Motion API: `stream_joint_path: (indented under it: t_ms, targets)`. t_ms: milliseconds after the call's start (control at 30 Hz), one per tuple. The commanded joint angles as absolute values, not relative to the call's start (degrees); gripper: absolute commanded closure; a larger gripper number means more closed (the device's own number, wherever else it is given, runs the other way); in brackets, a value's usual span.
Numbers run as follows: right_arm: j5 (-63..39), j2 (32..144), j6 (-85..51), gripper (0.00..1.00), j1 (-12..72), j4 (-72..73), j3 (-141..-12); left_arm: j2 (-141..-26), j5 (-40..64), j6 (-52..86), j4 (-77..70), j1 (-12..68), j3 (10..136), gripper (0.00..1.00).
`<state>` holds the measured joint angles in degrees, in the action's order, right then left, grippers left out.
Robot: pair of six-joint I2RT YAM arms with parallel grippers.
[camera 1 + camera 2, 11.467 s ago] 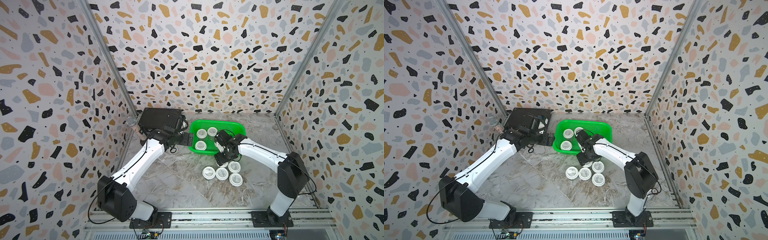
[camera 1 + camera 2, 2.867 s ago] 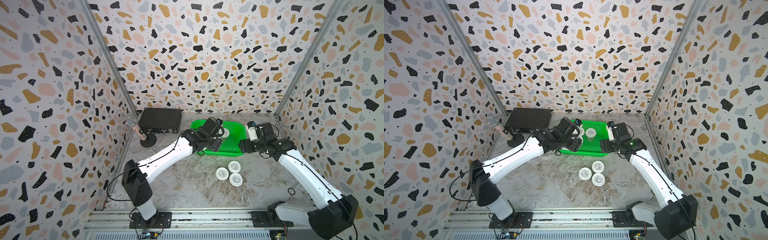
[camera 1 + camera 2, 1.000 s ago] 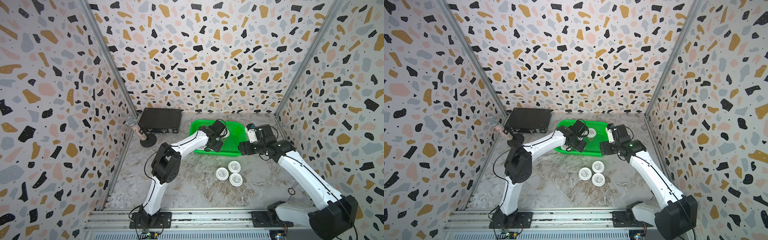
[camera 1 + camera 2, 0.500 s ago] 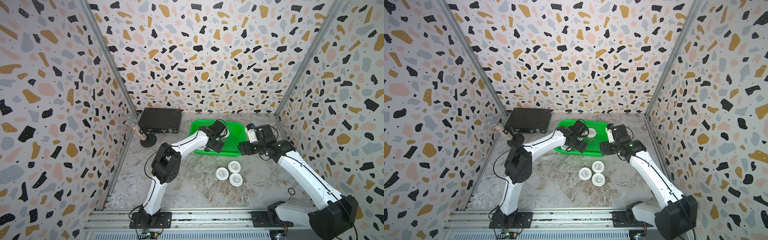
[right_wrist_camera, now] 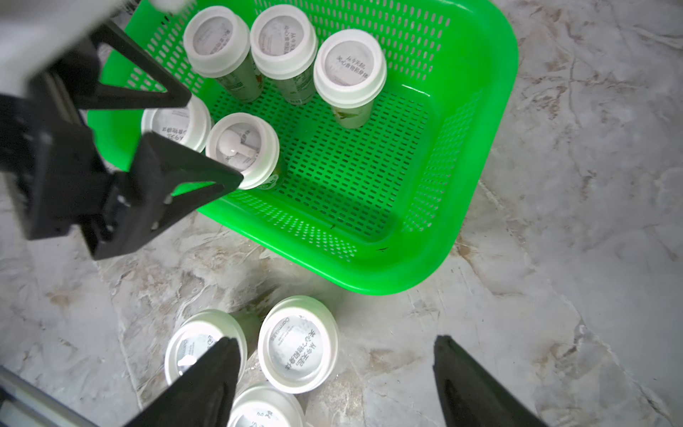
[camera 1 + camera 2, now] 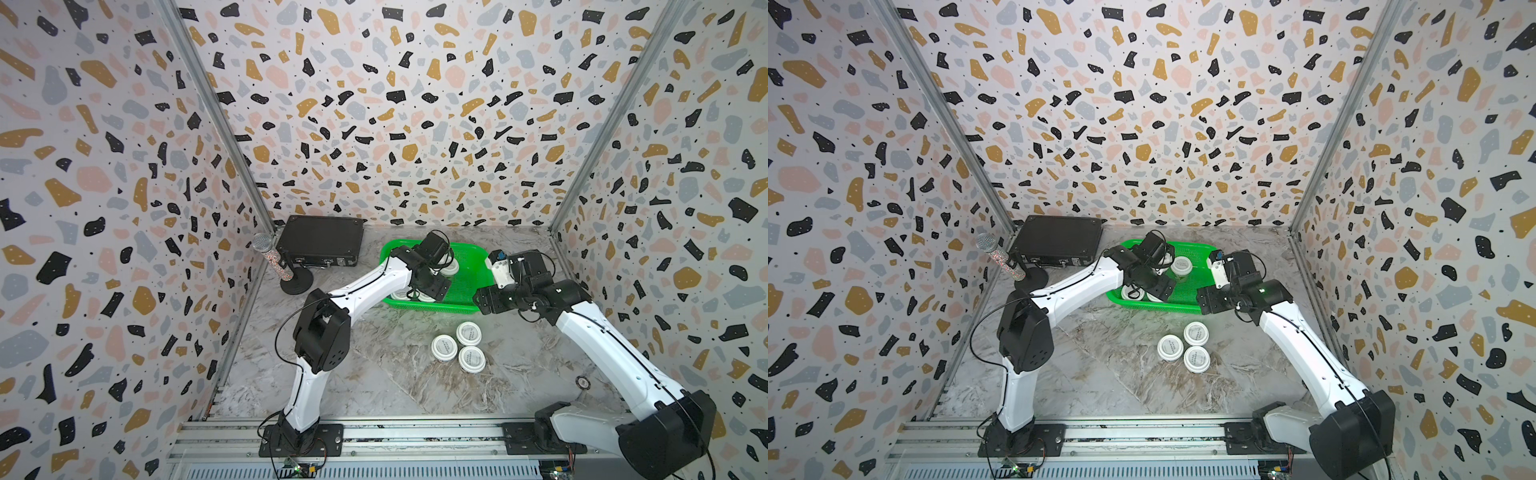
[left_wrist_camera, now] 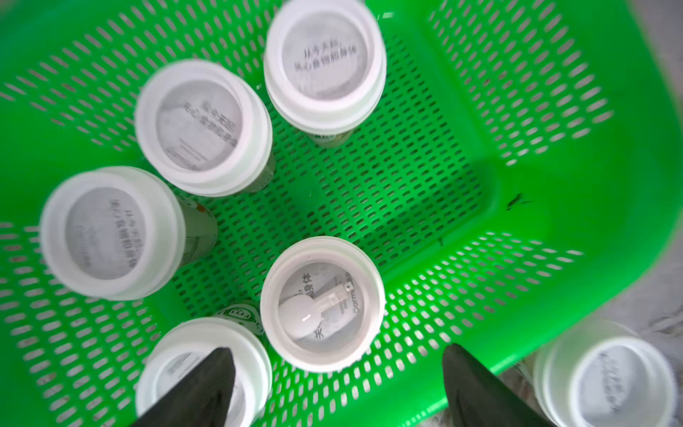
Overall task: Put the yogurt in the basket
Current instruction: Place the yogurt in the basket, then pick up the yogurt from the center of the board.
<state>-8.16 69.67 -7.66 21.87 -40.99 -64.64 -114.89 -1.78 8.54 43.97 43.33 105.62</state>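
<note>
Your left arm (image 6: 365, 286) reaches far forward, left gripper (image 7: 338, 353) pointing down, jaws spread wide. Your right arm (image 6: 602, 336) angles inward, right gripper (image 5: 335, 342) tilted down, jaws wide too.

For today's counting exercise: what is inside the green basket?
Five upright yogurt cups, all shown in the right wrist view. In both top views the left arm covers several.

Top pair high, frontal; wrists close (sharing basket (image 5: 480, 229)).
</note>
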Motion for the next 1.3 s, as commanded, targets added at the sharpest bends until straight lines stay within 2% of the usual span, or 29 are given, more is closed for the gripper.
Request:
stream_joint_path:
  t_ms: [0, 167, 333, 567, 800, 1267]
  targets:
    - [-14.1, 68.6, -5.5, 0.14, 21.7, -45.1, -65.1, -108.1, -0.3, 9.9, 41.6, 43.1, 103.5, 0.08]
    - [-17.0, 68.6, -4.8, 0.17, 21.8, -48.5, -63.7, -99.0, -1.5, 11.8, 38.0, 42.0, 94.8, 0.07]
    - [-18.5, 68.8, -5.0, 0.2, 22.1, -49.2, -60.8, -87.6, -2.9, 14.5, 32.2, 40.1, 80.6, 0.06]
    - [-14.3, 71.6, -6.4, 0.18, 24.9, -49.2, -59.2, -75.9, -5.9, 14.3, 31.2, 38.3, 69.3, 0.04]
    - [-8.8, 75.7, -8.3, 0.17, 28.1, -47.7, -59.2, -72.5, -6.6, 12.3, 32.5, 37.0, 65.2, 0.03]
    - [-3.3, 82.3, -10.3, 0.13, 31.9, -45.2, -61.7, -73.5, -6.2, 11.8, 33.1, 36.8, 65.8, 0.02]
